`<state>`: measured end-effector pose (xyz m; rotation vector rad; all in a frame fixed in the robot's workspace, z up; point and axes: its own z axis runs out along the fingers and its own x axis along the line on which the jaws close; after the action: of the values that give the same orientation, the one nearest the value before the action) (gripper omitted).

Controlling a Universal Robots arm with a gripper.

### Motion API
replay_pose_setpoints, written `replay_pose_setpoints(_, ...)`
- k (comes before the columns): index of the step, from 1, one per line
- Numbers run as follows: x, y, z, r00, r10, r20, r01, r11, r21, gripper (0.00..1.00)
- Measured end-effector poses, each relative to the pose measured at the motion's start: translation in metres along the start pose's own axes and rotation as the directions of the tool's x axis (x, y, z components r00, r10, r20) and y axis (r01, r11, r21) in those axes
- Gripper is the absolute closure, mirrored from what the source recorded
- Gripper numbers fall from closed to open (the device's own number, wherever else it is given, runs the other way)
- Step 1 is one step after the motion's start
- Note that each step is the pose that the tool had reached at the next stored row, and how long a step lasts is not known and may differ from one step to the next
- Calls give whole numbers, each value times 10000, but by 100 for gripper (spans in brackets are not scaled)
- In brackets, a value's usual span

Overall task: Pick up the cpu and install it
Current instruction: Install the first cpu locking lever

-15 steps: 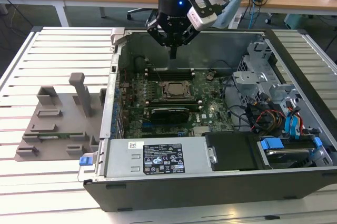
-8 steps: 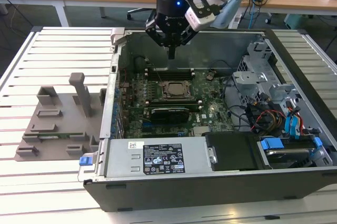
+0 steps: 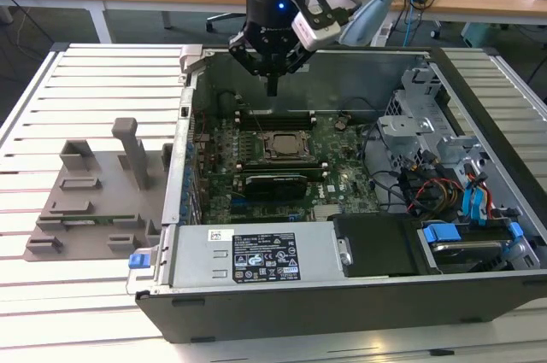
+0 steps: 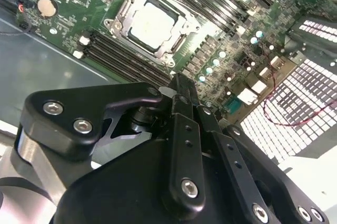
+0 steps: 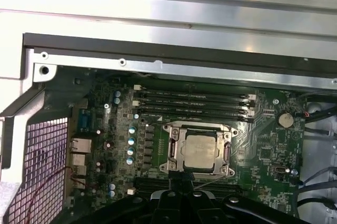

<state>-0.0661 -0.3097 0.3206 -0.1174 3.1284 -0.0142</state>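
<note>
The cpu (image 3: 285, 146) is a silvery-grey square lying flat inside the metal-framed socket (image 3: 261, 138) on the green motherboard (image 3: 342, 184) of the open computer case. Both wrist views show the cpu (image 4: 152, 25) (image 5: 200, 151) seated in the socket frame. My gripper (image 3: 272, 86) hangs above the board, over the memory slots just behind the socket and apart from the chip. Its black fingers (image 4: 181, 95) are pressed together with nothing between them.
A long black card (image 3: 273, 182) lies in front of the socket. The power supply (image 3: 256, 256) fills the case front, and a drive cage with blue cables (image 3: 466, 201) is at the exterior view's right. A grey fixture plate (image 3: 94, 201) sits on the slatted table.
</note>
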Motion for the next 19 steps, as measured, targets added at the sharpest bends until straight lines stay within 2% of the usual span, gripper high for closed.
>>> replay_pose_setpoints(3,50,42,70,10000,1,0,-1,10000,3,89)
replay_pose_setpoints(8,134,145,125,10000,-1,0,1,10000,4,89)
replay_pose_setpoints(9,188,185,142,10000,1,0,-1,10000,3,89)
replay_pose_setpoints(15,266,269,232,10000,-1,0,1,10000,4,89)
replay_pose_setpoints(17,291,294,267,10000,1,0,-1,10000,5,89)
replay_pose_setpoints(19,335,330,331,10000,-1,0,1,10000,6,89)
